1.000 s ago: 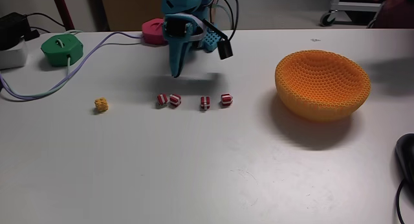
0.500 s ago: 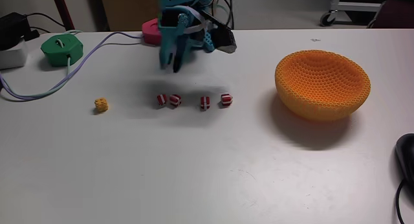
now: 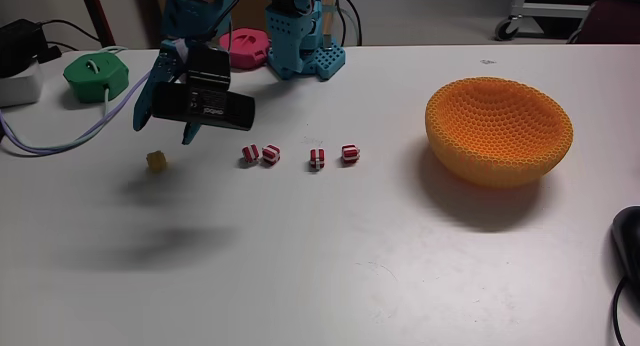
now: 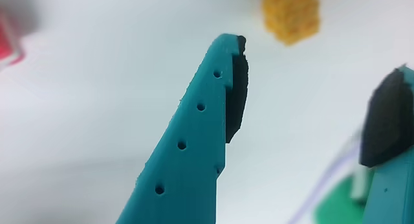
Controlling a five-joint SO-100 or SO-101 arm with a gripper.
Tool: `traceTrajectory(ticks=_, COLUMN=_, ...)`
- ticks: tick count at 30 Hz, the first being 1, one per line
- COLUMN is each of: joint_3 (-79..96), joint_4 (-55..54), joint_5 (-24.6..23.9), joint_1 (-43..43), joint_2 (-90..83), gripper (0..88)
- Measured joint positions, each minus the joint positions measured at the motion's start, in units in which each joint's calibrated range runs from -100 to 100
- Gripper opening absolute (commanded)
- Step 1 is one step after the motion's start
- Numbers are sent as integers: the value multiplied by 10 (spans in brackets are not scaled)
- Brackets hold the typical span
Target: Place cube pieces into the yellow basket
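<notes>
Over on the left of the fixed view, the teal end effector (image 3: 165,111) hangs above the white desk (image 3: 330,256), fingers spread apart with nothing between them. The wrist view confirms it — one perforated teal finger (image 4: 194,140) with a dark pad at the centre, the other finger (image 4: 388,127) far off at the right edge, a wide stretch of bare desk in the gap.

Just below it in the fixed view sits the yellow cube (image 3: 157,161), tiny and knobbly, alone on the desk. In the wrist view it shows as a blurred, bumpy golden lump (image 4: 291,17) near the top edge, beyond the fingertips and untouched.

To its right, four red-and-white striped cubes run in a row: two touching as a pair (image 3: 250,154) (image 3: 271,153), then two a little apart (image 3: 317,158) (image 3: 349,153).

Well off to the right stands the yellow basket (image 3: 499,136) — big, orange-yellow, bowl-shaped, its rounded sides covered in a bumpy knitted texture. Nothing can be seen inside it from this angle.

At the back left, a green housing (image 3: 96,76) with a pale cable (image 3: 60,141), and a pink housing (image 3: 245,46) beside the arm's base.
</notes>
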Motion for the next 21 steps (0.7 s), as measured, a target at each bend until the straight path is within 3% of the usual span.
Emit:
traceTrajectory(ticks=12, joint_3=-10, joint_4=-146, joint_5=-13, joint_1=24, joint_2=160, gripper=161)
traceTrajectory(ticks=16, joint_3=-41, joint_4=-170, joint_5=-8, joint_1=25, joint_2=201, gripper=0)
traceTrajectory(ticks=21, joint_3=-43, joint_4=-173, joint_5=-3, joint_1=32, joint_2=203, gripper=0)
